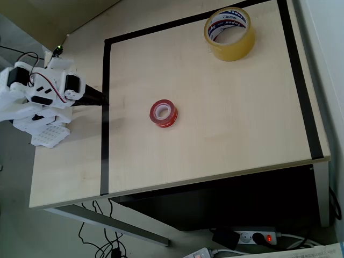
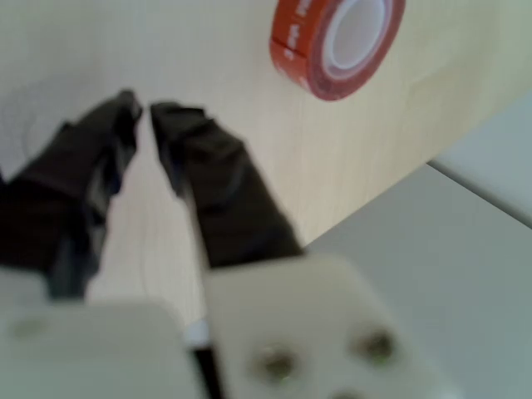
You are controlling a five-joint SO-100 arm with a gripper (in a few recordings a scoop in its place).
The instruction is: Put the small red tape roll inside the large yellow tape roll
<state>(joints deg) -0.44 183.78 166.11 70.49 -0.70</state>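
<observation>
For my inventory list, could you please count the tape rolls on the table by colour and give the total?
Red tape roll: 1
Yellow tape roll: 1
Total: 2

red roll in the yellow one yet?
Out. The small red tape roll lies mid-table, apart from the large yellow tape roll.

A white plastic arm (image 1: 40, 99) with black servo blocks, red wiring, two screws behind its gripper (image 2: 143, 112) and black fingers (image 2: 212, 183)
</observation>
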